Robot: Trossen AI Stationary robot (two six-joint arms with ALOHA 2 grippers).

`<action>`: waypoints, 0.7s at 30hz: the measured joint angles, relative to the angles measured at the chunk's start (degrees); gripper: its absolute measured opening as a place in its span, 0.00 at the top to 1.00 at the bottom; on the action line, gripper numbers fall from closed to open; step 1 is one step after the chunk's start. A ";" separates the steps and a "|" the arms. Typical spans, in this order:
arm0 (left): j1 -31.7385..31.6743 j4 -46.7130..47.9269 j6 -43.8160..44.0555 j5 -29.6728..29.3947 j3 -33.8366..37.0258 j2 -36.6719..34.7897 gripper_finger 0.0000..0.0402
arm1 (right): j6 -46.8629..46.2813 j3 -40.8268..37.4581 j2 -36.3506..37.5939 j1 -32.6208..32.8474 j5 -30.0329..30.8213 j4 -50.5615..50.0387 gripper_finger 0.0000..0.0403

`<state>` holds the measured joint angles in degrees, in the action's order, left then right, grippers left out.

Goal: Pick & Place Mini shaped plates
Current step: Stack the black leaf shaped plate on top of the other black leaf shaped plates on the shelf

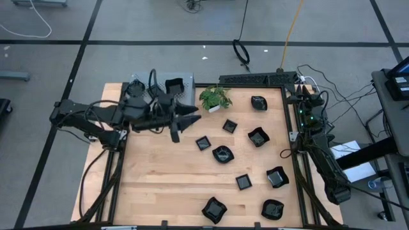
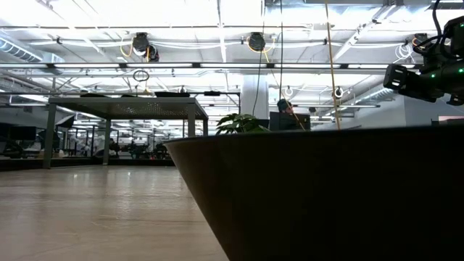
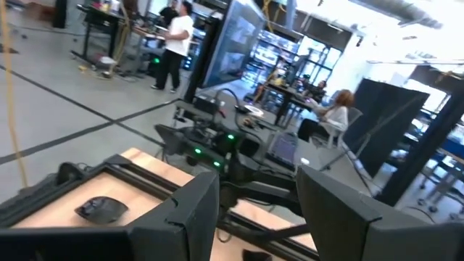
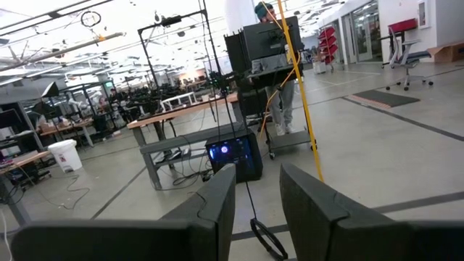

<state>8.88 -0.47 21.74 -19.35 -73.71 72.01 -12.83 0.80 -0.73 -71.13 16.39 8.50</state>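
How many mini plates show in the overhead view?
11 plates: one back right, four mid-table, four toward the front, two on the grey box behind the left arm. That arm may hide others.

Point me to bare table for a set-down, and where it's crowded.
Free: the table's left half, from the left gripper down to the near edge. Crowded: the right half, mini shaped plates scattered from the potted plant down to the near-right corner.
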 joint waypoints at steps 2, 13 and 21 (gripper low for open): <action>0.87 0.20 -0.52 -0.02 0.00 0.00 0.52 | -2.12 -0.01 0.00 -0.02 -0.90 0.27 0.75; 1.25 0.24 -5.25 -0.72 0.00 0.00 0.52 | -44.27 0.00 0.02 -0.01 -34.24 0.26 0.75; 1.22 0.24 -6.62 -4.15 0.00 0.00 0.52 | -49.49 -0.02 0.02 -0.02 -52.68 0.25 0.75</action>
<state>10.11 -0.23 15.11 -23.51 -73.71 72.01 -62.32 0.78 -0.71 -71.15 -36.29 8.75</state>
